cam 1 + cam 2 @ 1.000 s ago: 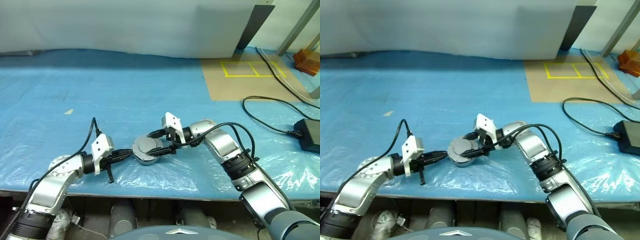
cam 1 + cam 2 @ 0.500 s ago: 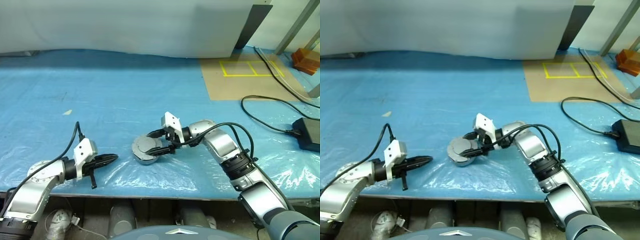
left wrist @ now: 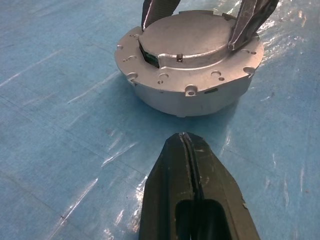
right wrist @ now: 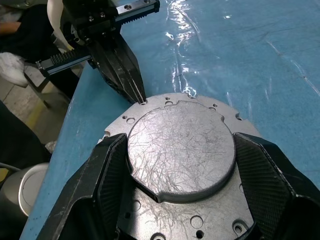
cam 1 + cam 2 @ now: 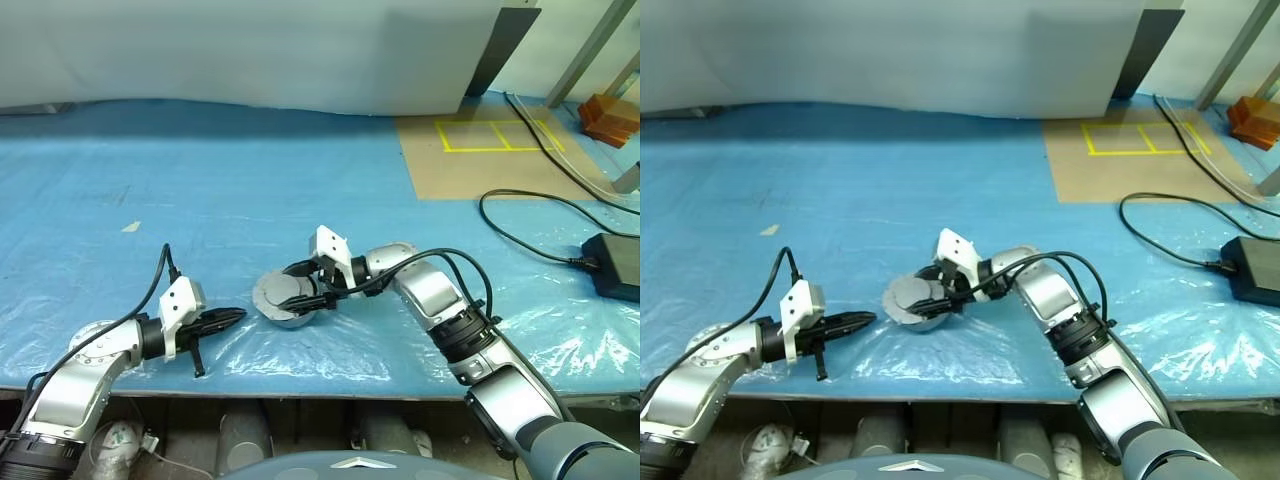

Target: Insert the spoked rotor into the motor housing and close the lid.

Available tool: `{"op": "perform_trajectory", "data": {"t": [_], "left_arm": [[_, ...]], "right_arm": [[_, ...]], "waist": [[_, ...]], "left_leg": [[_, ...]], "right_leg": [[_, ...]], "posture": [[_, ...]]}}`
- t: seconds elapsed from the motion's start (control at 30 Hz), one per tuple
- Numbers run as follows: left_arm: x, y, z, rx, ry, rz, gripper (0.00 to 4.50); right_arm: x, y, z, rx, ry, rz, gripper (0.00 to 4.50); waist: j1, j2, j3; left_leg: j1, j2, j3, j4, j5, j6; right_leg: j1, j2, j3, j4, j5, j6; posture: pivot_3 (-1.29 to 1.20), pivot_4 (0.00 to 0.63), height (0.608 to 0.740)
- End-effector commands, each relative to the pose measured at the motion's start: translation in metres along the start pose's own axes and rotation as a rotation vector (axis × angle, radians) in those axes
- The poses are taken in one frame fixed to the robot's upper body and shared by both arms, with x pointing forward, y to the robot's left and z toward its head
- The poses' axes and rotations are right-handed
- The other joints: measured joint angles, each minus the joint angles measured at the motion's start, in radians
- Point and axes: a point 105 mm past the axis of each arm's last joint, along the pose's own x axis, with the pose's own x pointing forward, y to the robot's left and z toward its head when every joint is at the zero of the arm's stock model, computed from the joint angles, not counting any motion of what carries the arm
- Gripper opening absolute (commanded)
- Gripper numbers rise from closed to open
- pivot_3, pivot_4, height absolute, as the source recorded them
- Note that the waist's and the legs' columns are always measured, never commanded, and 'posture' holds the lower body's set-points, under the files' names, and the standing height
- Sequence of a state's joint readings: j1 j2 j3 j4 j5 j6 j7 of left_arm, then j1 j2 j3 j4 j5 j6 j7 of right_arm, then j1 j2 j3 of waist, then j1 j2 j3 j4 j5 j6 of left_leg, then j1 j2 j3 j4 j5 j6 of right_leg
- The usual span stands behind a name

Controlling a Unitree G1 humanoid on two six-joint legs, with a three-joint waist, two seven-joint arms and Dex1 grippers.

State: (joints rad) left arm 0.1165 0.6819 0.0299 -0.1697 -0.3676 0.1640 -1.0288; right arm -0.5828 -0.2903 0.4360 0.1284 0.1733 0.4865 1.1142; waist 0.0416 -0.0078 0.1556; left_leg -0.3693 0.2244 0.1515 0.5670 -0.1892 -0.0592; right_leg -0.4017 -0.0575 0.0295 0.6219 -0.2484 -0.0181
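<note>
Table [image 5: 250,180]: a long bench draped in blue plastic sheeting runs the width of the scene, its near edge by the robot, with a pale wall behind the far edge.
Cardboard sheet [image 5: 500,165]: a brown panel with yellow tape squares lies on the far right of the sheet.
Black cable [image 5: 540,205]: loops across the right side toward a dark power brick [image 5: 615,265] at the right edge.
Right arm: reaches in from the near right and bends leftward toward the middle of the table.
Left arm: comes in from the near left and points right.
Motor housing [image 5: 283,300]: sits on the blue sheet, centre and near, a grey round shell with a flange of small holes; its windings are covered.
Lid [image 4: 181,147]: the scratched silver disc lies flat on top of the housing, plain face up, seated inside the flange.
Spoked rotor: hidden, so its place cannot be told.
Right gripper [image 4: 182,165]: spread wide, one black finger on each side of the lid's raised round, pressing against its edge and clasping it.
Left gripper [image 5: 232,316]: clenched to a single point, holding nothing, its tip just left of the housing and apart from it in the left wrist view.
</note>
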Motion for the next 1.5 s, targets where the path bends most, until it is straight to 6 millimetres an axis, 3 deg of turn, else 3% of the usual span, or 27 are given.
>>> {"op": "perform_trajectory", "data": {"t": [0.03, 0.1, 0.33, 0.6, 0.9, 1.1, 1.33, 1.5], "left_arm": [[0.002, -0.002, 0.007, 0.025, -0.015, -0.010, 0.00], [0.003, -0.003, 0.006, 0.027, -0.011, -0.015, 0.00], [0.006, -0.002, 0.007, 0.033, -0.017, -0.015, 0.00], [0.012, -0.002, 0.009, 0.035, -0.028, -0.021, 0.00], [0.009, -0.002, 0.006, 0.030, -0.023, -0.014, 0.00], [0.012, 0.000, 0.008, 0.032, -0.032, -0.009, 0.00], [0.012, 0.000, 0.008, 0.031, -0.034, -0.005, 0.00], [0.012, 0.000, 0.007, 0.030, -0.032, -0.004, 0.00]], "right_arm": [[-0.004, 0.000, -0.029, 0.032, 0.089, -0.011, 2.98], [-0.012, -0.003, -0.029, 0.030, 0.088, -0.011, 2.98], [-0.028, -0.007, -0.001, 0.060, -0.008, 0.026, 2.98], [-0.014, 0.001, -0.016, 0.040, 0.036, 0.026, 2.98], [-0.021, -0.002, 0.022, 0.162, -0.105, 0.058, 2.98], [-0.014, -0.004, -0.011, 0.020, 0.056, 0.007, 2.98], [-0.006, -0.002, -0.013, 0.071, 0.024, -0.004, 2.98], [-0.004, -0.001, 0.005, 0.076, -0.028, 0.019, 2.98]], "waist": [[0.001, 0.000, 0.000], [0.002, 0.000, 0.000], [0.009, 0.000, 0.000], [0.006, 0.000, 0.000], [0.003, 0.000, 0.000], [0.004, 0.000, 0.000], [-0.001, 0.000, 0.000], [-0.001, 0.000, 0.000]], "left_leg": [[0.000, 0.000, 0.000, 0.000, 0.000, 0.000], [0.001, 0.000, 0.000, 0.000, 0.000, 0.000], [0.000, 0.000, 0.000, 0.001, 0.000, 0.000], [0.000, 0.000, 0.000, 0.000, 0.000, 0.000], [0.000, 0.000, 0.000, 0.000, 0.000, 0.000], [-0.001, 0.000, 0.000, -0.001, 0.000, 0.000], [0.000, 0.000, 0.000, -0.001, 0.000, 0.000], [0.000, 0.000, 0.000, -0.001, 0.000, 0.000]], "right_leg": [[0.000, 0.000, 0.000, 0.000, 0.000, 0.000], [0.001, 0.000, 0.000, 0.000, 0.000, 0.000], [0.001, -0.001, 0.000, 0.000, 0.000, 0.000], [0.001, 0.000, 0.000, 0.000, 0.000, 0.000], [0.000, 0.000, 0.000, 0.000, 0.000, 0.000], [0.000, 0.000, 0.000, -0.001, 0.000, 0.000], [0.000, 0.000, 0.000, 0.000, 0.000, 0.000], [0.000, 0.000, 0.000, 0.000, 0.000, 0.000]], "posture": [[0.00, 0.150, 0.740], [0.00, 0.150, 0.740], [0.00, 0.150, 0.740], [0.00, 0.150, 0.740], [0.00, 0.150, 0.740], [0.00, 0.150, 0.740], [0.00, 0.150, 0.740], [0.00, 0.150, 0.740]]}}
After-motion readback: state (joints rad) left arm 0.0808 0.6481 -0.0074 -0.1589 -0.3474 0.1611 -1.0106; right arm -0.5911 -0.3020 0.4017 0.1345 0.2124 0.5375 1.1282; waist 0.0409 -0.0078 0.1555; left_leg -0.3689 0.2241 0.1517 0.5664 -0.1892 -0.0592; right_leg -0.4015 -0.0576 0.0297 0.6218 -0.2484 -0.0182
